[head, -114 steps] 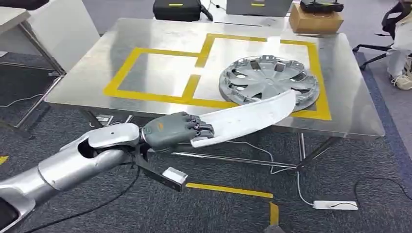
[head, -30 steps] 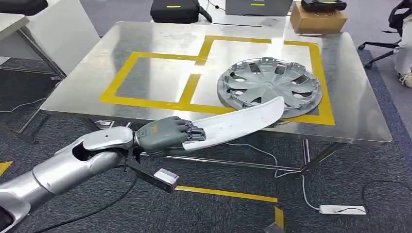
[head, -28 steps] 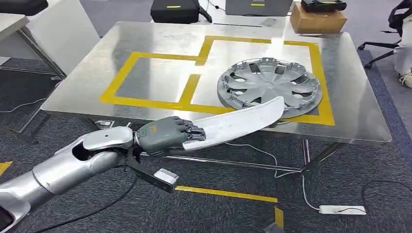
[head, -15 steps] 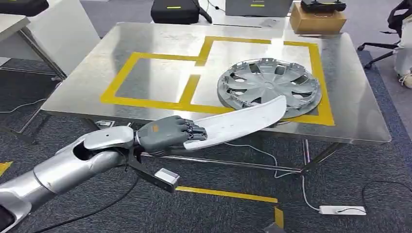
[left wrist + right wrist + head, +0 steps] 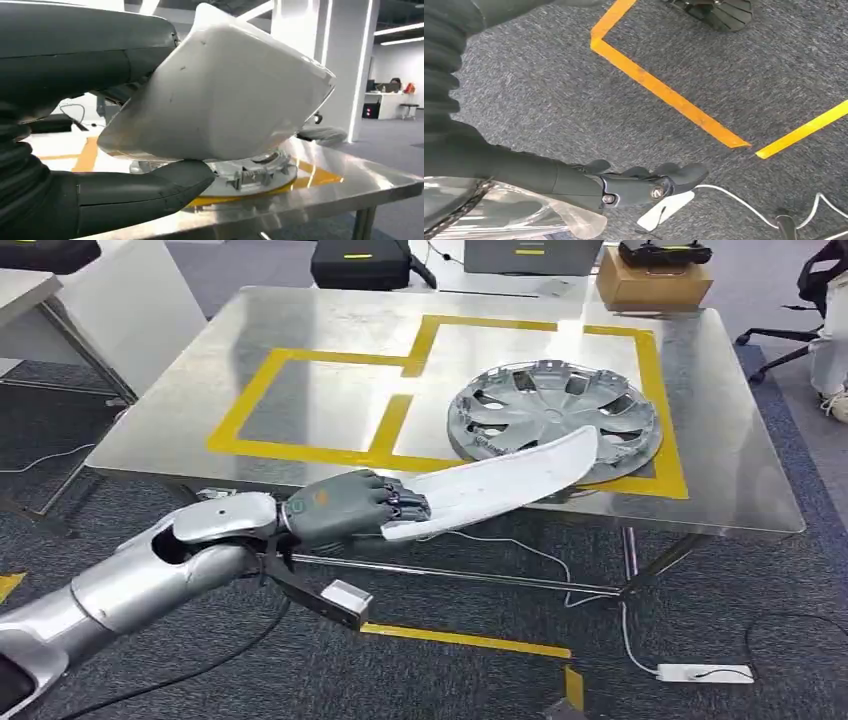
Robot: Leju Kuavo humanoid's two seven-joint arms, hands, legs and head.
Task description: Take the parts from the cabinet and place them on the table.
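Carrying step: the left hand (image 5: 345, 508) gripped the white panel (image 5: 500, 483) above the table's (image 5: 200, 420) near edge, overlapping the hubcap (image 5: 555, 415). Right hand (image 5: 634, 187) hung empty, fingers loosely extended. Next: lowering onto bare tabletop.

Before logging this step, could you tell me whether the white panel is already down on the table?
Not yet. The left hand holds the white panel raised over the table edge, above the hubcap.

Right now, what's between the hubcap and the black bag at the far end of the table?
In the head view, bare steel tabletop crossed by yellow tape lies between the hubcap and the black bag.
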